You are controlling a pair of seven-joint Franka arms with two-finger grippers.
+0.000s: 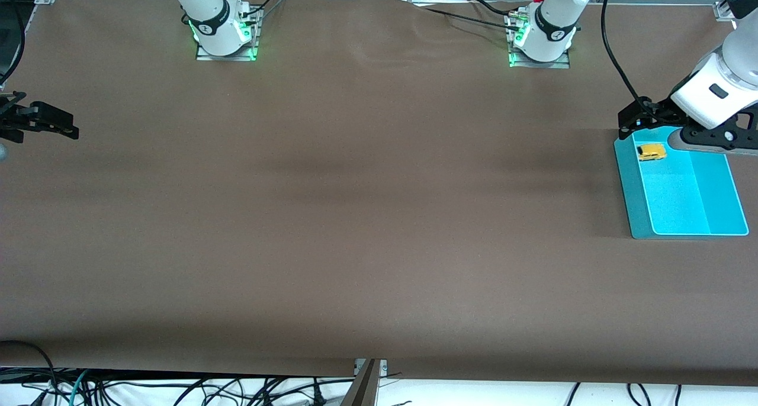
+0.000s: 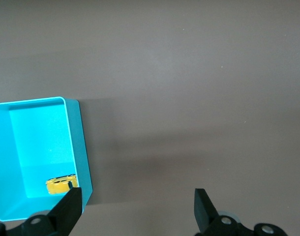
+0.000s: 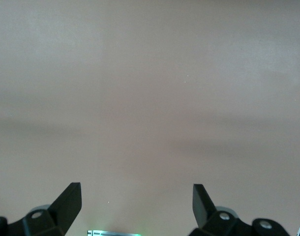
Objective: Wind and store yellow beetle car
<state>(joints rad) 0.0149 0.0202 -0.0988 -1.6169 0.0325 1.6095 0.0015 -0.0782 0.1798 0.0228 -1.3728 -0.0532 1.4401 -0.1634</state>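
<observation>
The yellow beetle car [image 1: 651,152] lies inside the turquoise bin [image 1: 719,196] at the left arm's end of the worktop [image 1: 355,216]. The left gripper [image 1: 630,117] hovers over the bin's edge, fingers wide and empty. The right gripper [image 1: 70,129] waits over the right arm's end, fingers wide too.

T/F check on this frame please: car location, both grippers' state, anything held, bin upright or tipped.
1. The yellow beetle car lies inside the turquoise bin. True.
2. The left gripper is shut on the car. False: its fingers stand wide open and hold nothing; it hangs over the bin's edge farther from the front camera.
3. The right gripper is open and empty. True: it waits over bare table at the right arm's end.
4. The bin is tipped on its side. False: it sits flat, opening up.
5. The car sits in the bin's corner nearest the front camera. False: it is at the end farther from that camera.
</observation>
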